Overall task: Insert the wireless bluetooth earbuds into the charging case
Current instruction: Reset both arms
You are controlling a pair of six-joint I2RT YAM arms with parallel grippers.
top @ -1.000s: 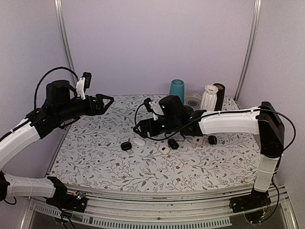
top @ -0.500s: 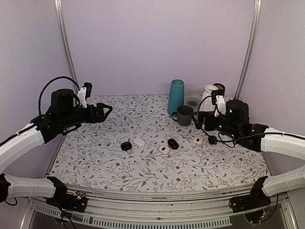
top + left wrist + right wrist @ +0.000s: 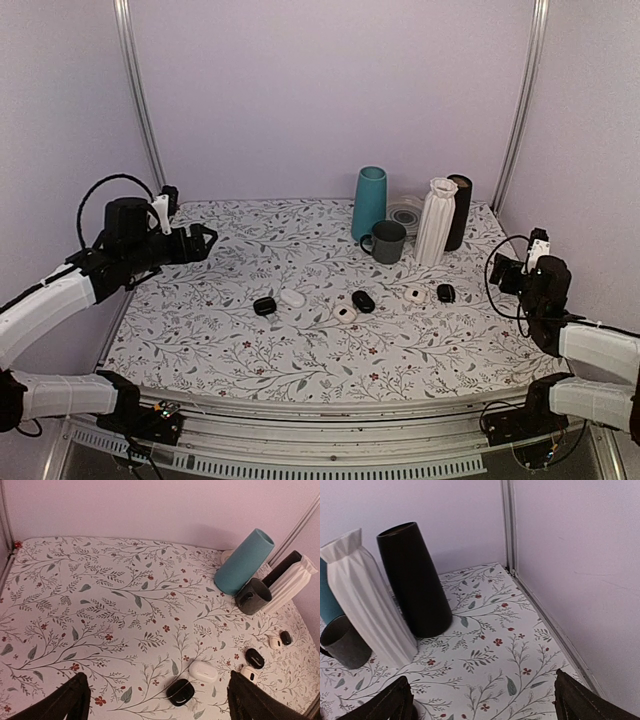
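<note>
Earbuds: two tiny dark buds lay apart on the floral table; the first sat ahead of my left gripper and off to its right; the second bud lay further right, nearer my right gripper yet well apart from it; neither sat in a case, and neither was held.
Left gripper: jaws spread wide with nothing between them; it hung above the table's left side, pointing across it; from the wrist, its dark fingers framed the bottom corners.
Right gripper: jaws spread wide and empty; it hung at the table's right edge; its fingers showed low in the wrist view, with the second bud partly in sight by the left one.
Cases: a black case and a white case lay just beside each other ahead of my left gripper, nearer its right finger; I could not tell whether they touched, or whether either lid was up.
White pieces: one small white piece lay just beside the first bud; another white piece lay just left of the second.
Back row: a teal vase stood behind a grey mug; a white ribbed vase and a black vase stood close together, ahead of my right gripper and to its left.
</note>
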